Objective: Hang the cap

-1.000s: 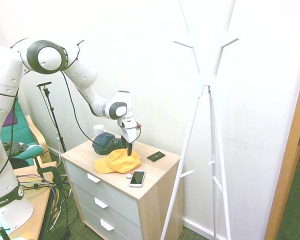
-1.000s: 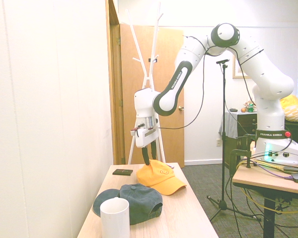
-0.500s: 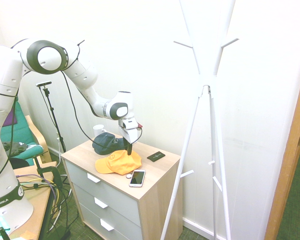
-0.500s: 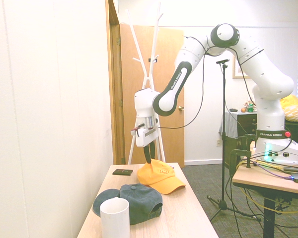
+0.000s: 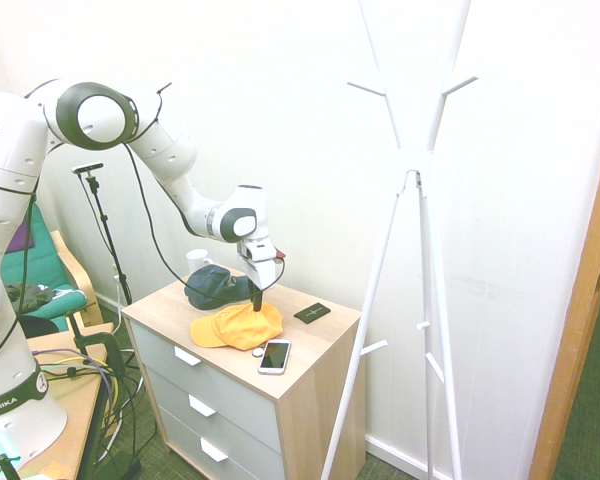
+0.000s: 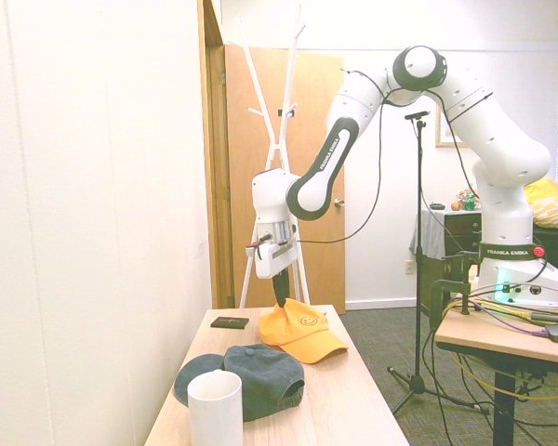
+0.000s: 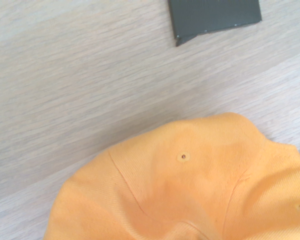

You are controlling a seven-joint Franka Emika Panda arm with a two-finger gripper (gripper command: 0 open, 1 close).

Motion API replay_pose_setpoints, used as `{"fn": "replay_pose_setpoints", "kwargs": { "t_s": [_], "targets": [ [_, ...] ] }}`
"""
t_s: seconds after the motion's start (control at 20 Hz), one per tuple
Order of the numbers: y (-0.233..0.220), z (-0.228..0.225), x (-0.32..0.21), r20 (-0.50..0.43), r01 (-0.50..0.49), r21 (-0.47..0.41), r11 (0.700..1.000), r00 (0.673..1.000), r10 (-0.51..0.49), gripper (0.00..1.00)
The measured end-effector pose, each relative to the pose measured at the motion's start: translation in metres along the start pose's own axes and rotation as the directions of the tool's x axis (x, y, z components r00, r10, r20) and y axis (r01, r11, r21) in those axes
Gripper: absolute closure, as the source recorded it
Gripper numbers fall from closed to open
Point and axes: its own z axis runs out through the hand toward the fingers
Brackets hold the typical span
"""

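Note:
The yellow-orange cap (image 5: 238, 326) (image 6: 302, 332) lies on the wooden dresser top (image 5: 325, 335), brim toward the drawer side. My gripper (image 5: 257, 298) (image 6: 280, 299) points straight down onto the rear of its crown, fingers drawn together and pinching the fabric. In the wrist view the cap (image 7: 190, 190) fills the lower half, its cloth bunched toward the bottom edge. The white coat stand (image 5: 412, 180) (image 6: 279, 121) rises beside the dresser, its pegs high above the cap.
A dark blue-grey cap (image 5: 212, 285) (image 6: 251, 374) and a white mug (image 6: 214, 409) sit at the dresser's other end. A phone (image 5: 274, 356) lies near the front edge and a black card (image 5: 312, 312) (image 7: 215, 15) near the wall. The wall runs along the dresser's far side.
The fingers stood apart over the crown a second ago; they have dropped slightly and closed on the cap's fabric. The cap has barely shifted.

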Motion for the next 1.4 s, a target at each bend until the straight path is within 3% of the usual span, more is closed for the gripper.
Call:
{"fn": "replay_pose_setpoints", "kwargs": {
  "t_s": [0.3,0.6,0.85,1.15,1.4],
  "targets": [
    [0.002,-0.013,0.012,-0.044,0.022,-0.020,1.000,0.999,-0.022,1.00],
    [0.010,-0.069,0.007,-0.181,0.061,-0.131,0.990,0.980,-0.084,1.00],
    [0.025,-0.122,0.008,-0.329,0.065,-0.223,0.973,0.934,-0.138,1.00],
    [0.061,-0.201,0.020,-0.494,0.005,-0.339,0.941,0.850,-0.182,1.00],
    [0.092,-0.288,0.016,-0.601,-0.048,-0.348,0.936,0.778,-0.183,1.00]
  ]
}}
